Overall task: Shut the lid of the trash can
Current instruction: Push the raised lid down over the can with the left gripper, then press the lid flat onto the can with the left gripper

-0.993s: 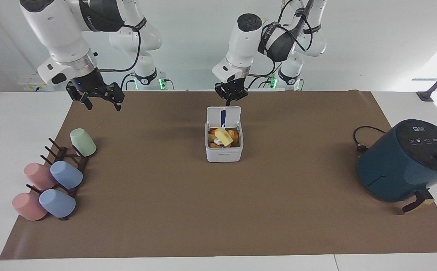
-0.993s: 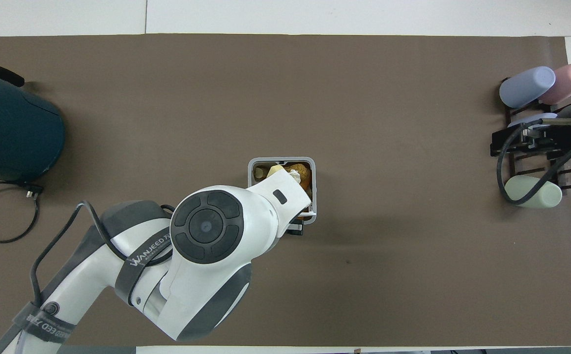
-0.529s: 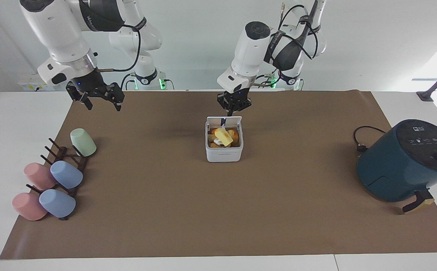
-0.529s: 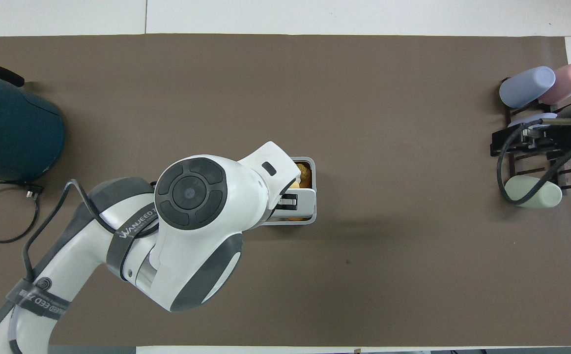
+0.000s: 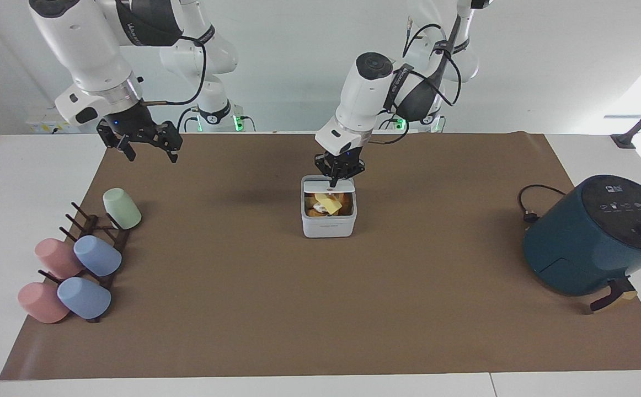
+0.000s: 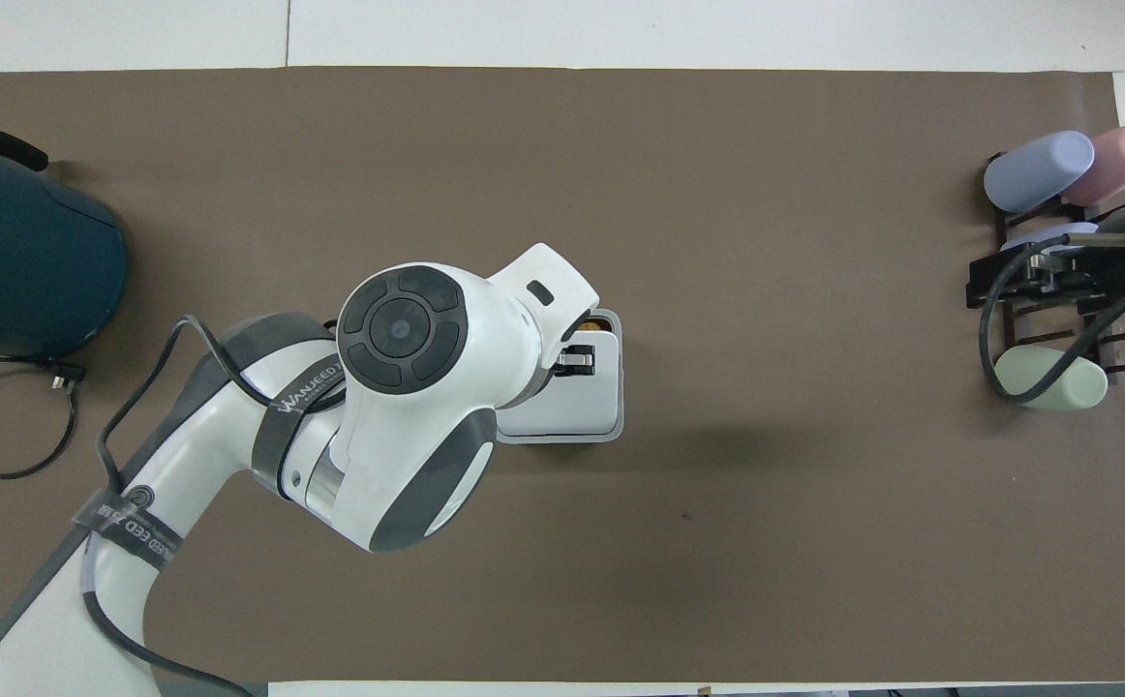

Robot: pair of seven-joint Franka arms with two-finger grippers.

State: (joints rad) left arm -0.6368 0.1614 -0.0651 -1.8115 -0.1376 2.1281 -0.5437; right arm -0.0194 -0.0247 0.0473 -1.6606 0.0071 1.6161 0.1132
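The small white trash can (image 5: 329, 224) stands mid-table on the brown mat, also seen in the overhead view (image 6: 618, 387). Its white lid (image 5: 329, 185) is tipped down over the opening, nearly flat, with a gap on the side away from the robots where yellow and orange scraps (image 5: 327, 205) show. My left gripper (image 5: 332, 177) is shut and its tips press on top of the lid (image 6: 582, 407); the arm hides part of the can from above. My right gripper (image 5: 147, 150) is open and empty, waiting in the air at the right arm's end of the table.
A dark teal air fryer (image 5: 591, 237) with its black cable (image 5: 529, 204) stands at the left arm's end. A dark rack (image 5: 97, 242) with several pastel cups lies at the right arm's end, under the right gripper in the overhead view (image 6: 1047, 281).
The left gripper has moved away from the robots and down, pushing the lid from upright to almost flat over the can. The right arm has not moved.
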